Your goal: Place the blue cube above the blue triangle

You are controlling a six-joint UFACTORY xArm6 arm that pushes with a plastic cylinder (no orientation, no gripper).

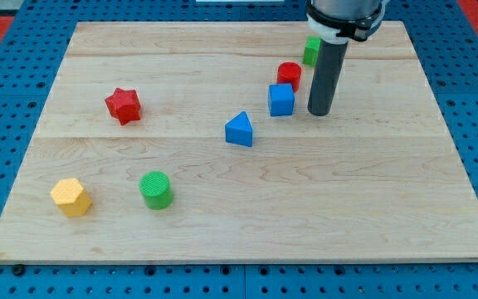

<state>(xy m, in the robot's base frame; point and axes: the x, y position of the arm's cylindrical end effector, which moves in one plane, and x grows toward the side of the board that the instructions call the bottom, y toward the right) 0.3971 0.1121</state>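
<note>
The blue cube sits on the wooden board right of centre, toward the view's top. The blue triangle lies below and to the left of it, a short gap apart. My tip is on the board just right of the blue cube, a small gap away, not touching it. The dark rod rises from there to the view's top edge.
A red cylinder stands just above the blue cube. A green block is partly hidden behind the rod. A red star is at the left, a yellow hexagon and a green cylinder at the lower left.
</note>
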